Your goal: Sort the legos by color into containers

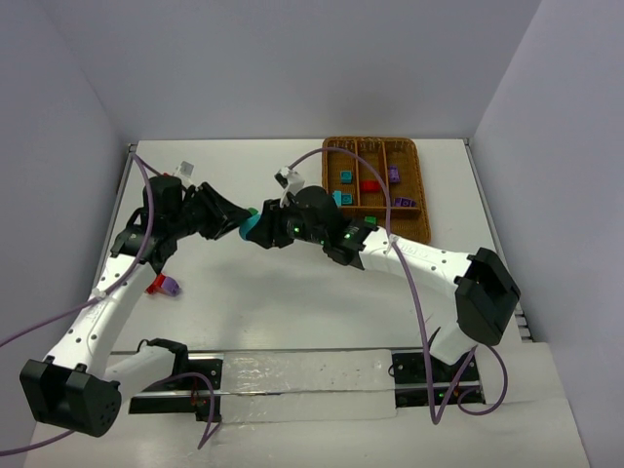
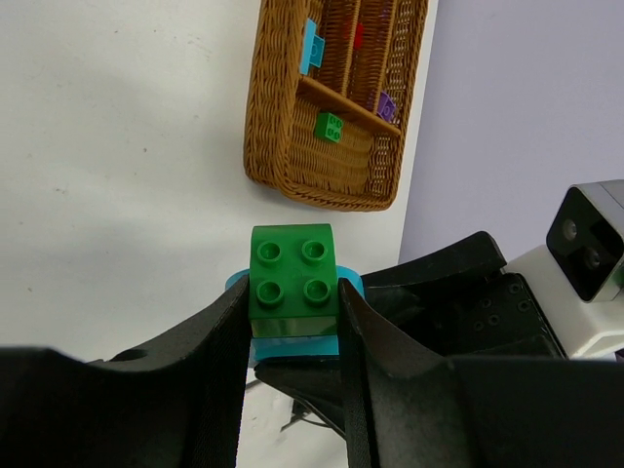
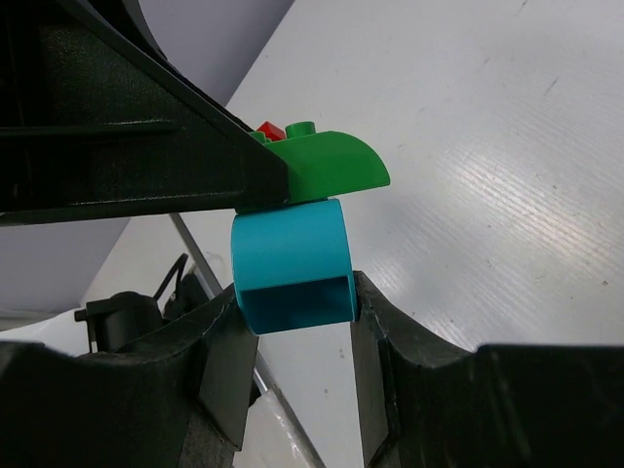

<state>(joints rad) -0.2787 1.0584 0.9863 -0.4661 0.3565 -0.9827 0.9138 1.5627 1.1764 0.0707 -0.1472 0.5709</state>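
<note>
A green brick [image 2: 292,283] is stuck on a teal-blue brick [image 3: 292,263], and both are held in the air over the table's middle [image 1: 251,224]. My left gripper [image 2: 292,336] is shut on the green brick. My right gripper [image 3: 292,317] comes from the opposite side and is shut on the teal-blue brick. The wicker tray [image 1: 422,185] stands at the back right. It holds teal-blue bricks [image 1: 345,176], a red brick [image 1: 370,185], purple bricks [image 1: 394,175] and a green brick [image 2: 329,127]. A red brick [image 1: 155,285] and a purple brick [image 1: 171,287] lie on the table at the left.
The two arms meet nose to nose left of the tray. Purple cables loop over both arms. A clear plastic strip [image 1: 302,385] lies along the near edge between the arm bases. Grey walls close in the table at the back and sides.
</note>
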